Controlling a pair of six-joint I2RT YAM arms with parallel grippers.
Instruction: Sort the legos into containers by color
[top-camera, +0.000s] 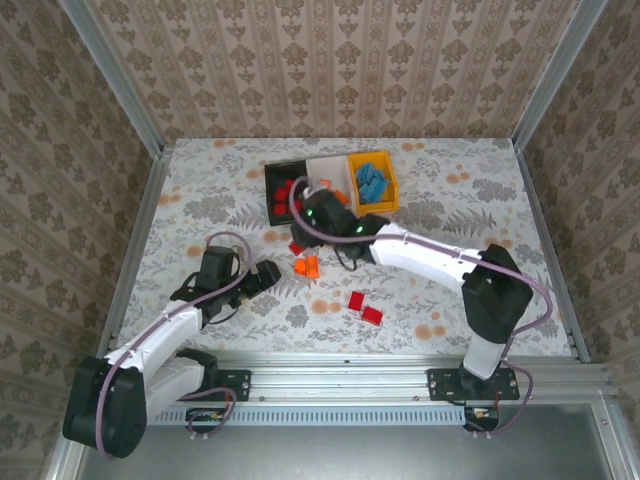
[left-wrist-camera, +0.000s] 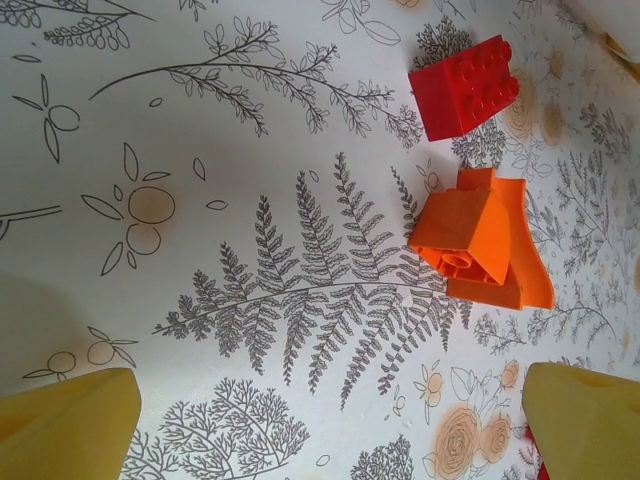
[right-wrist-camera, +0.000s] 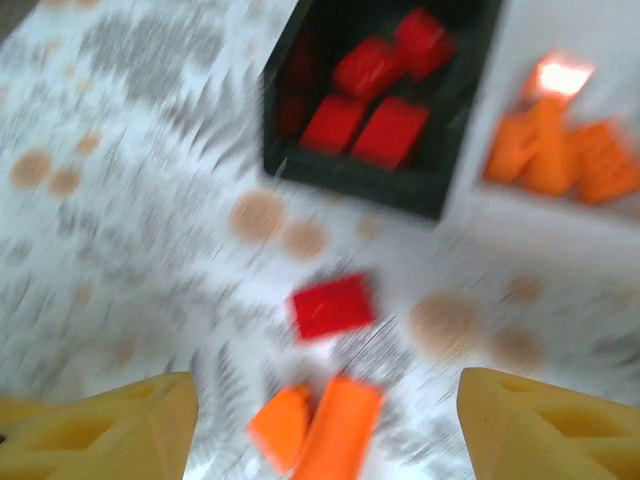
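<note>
Legos (top-camera: 307, 266) are lying loose on the bench (top-camera: 200, 180) just in front of the bins, and more are sitting sorted inside them. Your right fingers (right-wrist-camera: 110, 430) are standing spread apart with nothing between them. They are hanging above a red brick (right-wrist-camera: 332, 306) and an orange cluster (right-wrist-camera: 315, 435), probably two pieces, though that wrist picture is too smeared to be sure. Your left fingers (left-wrist-camera: 70, 420) are gaping wide and empty as well, facing the same orange cluster with the red brick just beyond it. If you are going for the red brick, you are wanting the fingers coming straight down and straddling it alone, because the orange pieces are lying close beside it and could get nudged or caught. Two further red bricks (top-camera: 364, 308) are sitting nearer the arm bases. The black bin (right-wrist-camera: 350, 180) is holding red bricks, the white bin (right-wrist-camera: 605, 35) beside it is holding orange ones, and the orange-yellow bin (top-camera: 378, 207) at the right end is holding blue bricks (top-camera: 372, 183).
</note>
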